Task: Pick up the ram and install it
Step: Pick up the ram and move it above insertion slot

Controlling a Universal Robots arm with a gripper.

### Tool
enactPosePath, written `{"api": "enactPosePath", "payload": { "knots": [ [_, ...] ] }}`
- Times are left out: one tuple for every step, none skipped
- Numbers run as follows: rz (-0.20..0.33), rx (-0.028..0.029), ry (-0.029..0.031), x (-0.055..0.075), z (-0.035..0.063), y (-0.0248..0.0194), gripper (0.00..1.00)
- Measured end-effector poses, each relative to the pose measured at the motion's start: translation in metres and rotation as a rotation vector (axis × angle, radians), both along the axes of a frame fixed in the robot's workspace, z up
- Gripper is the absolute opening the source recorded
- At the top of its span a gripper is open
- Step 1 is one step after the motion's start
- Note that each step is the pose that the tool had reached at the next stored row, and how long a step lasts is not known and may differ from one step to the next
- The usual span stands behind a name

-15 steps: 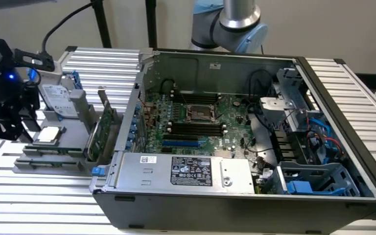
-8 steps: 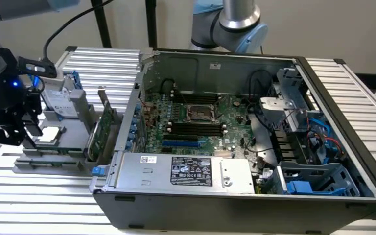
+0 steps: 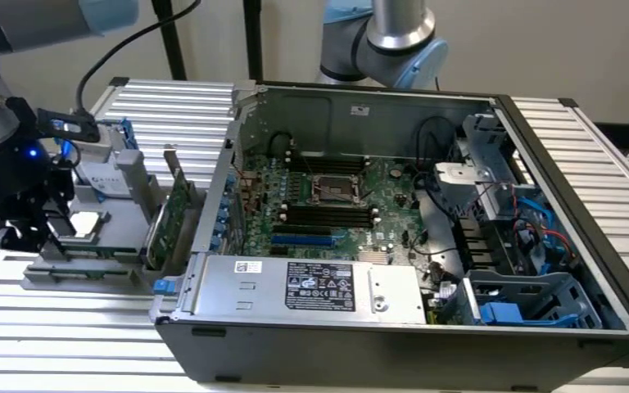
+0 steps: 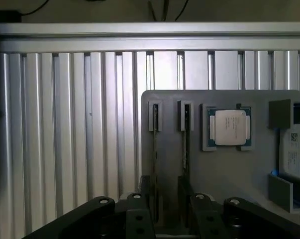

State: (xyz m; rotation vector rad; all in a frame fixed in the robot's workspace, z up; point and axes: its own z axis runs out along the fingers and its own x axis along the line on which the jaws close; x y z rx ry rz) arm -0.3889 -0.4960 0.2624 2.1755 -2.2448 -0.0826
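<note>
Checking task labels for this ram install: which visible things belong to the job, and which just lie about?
Job: slim flat ram stick, edge-on; black motherboard memory slots; end effector.
Lying about: square silver processor chip; tall green expansion card; white-labelled drive.

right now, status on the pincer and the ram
Pincer open above gray holder. Ram standing in holder slot, not lifted. Processor chip beside it, apart.
</note>
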Motion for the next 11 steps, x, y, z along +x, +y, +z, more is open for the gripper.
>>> {"api": "enactPosePath", "payload": {
  "knots": [
    [0.000, 0.0000, -0.0011, 0.000, -0.0014, -0.0002, 1.00],
    [0.000, 0.0001, -0.0025, 0.000, -0.0031, -0.0005, 1.00],
    [0.001, 0.0000, -0.0037, 0.000, -0.0044, -0.0006, 1.00],
    [0.001, 0.0000, -0.0052, 0.000, -0.0058, -0.0008, 1.00],
    [0.001, 0.0000, -0.0067, 0.000, -0.0072, -0.0009, 1.00],
    [0.002, 0.0000, -0.0085, 0.000, -0.0085, -0.0010, 1.00],
    [0.003, 0.0000, -0.0103, 0.000, -0.0097, -0.0010, 1.00],
    [0.004, 0.0000, -0.0122, 0.000, -0.0110, -0.0010, 1.00],
    [0.005, -0.0001, -0.0139, 0.000, -0.0122, -0.0010, 1.00],
    [0.007, 0.0000, -0.0157, 0.000, -0.0134, -0.0010, 1.00],
    [0.008, -0.0001, -0.0174, 0.000, -0.0147, -0.0010, 1.00]
  ]
}}
